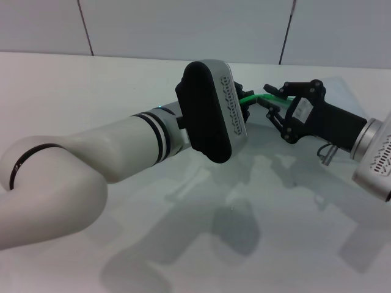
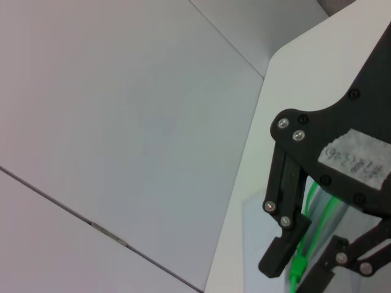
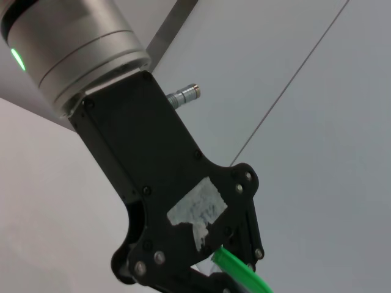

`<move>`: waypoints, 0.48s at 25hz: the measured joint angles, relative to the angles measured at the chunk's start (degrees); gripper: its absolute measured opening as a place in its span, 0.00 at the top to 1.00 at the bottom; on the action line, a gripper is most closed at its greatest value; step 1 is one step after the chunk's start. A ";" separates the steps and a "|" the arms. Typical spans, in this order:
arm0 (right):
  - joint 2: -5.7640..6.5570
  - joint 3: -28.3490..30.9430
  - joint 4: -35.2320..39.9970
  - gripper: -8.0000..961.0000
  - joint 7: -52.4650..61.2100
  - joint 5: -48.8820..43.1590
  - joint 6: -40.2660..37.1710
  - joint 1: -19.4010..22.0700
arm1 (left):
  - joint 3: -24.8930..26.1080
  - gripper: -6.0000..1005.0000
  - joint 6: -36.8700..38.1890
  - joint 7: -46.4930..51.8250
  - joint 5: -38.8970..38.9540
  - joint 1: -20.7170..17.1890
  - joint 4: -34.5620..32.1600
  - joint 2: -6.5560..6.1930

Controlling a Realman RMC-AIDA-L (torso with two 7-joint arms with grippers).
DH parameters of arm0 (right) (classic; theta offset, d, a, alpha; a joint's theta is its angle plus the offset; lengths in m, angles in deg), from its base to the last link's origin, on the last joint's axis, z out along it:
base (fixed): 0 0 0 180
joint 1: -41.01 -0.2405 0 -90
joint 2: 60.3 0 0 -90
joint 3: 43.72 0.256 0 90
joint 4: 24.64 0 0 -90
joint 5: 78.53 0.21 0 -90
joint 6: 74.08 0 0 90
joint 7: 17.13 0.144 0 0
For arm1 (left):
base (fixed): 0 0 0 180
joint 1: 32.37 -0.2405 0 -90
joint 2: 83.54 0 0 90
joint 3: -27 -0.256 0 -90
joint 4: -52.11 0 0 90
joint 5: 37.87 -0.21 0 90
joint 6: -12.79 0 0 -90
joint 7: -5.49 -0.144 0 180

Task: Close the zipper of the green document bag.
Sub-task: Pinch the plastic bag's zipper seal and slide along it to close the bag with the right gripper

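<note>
The zipper [image 1: 252, 97] is a thin bright green strip held above the white table, running from behind my left wrist block to my right gripper [image 1: 270, 102]. My right gripper [image 2: 302, 268] is shut on it, with the small green slider [image 2: 297, 267] between its black fingers. The green document bag [image 2: 327, 229] shows as pale translucent plastic hanging by that strip. My left gripper [image 3: 214, 274] is partly hidden in the head view. In the right wrist view the green strip [image 3: 241, 273] comes out between its finger links, so it looks shut on the bag's edge.
The white table [image 1: 91, 85] stretches to the left and to the front, with arm shadows [image 1: 238, 226] on it. A grey panelled wall [image 1: 183, 24] stands behind. My bulky left arm [image 1: 91, 165] crosses the front of the scene.
</note>
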 joint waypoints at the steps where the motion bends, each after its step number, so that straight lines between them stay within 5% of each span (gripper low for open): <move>1: -0.01 0.00 0.00 0.75 0.01 -0.01 0.01 0.02 | 0.00 0.94 -0.01 0.00 -0.01 -0.02 0.00 0.00; 12: -0.05 0.23 0.10 0.81 0.10 0.01 -1.16 0.70 | 0.10 0.94 -0.01 0.00 -0.05 -0.12 0.29 0.00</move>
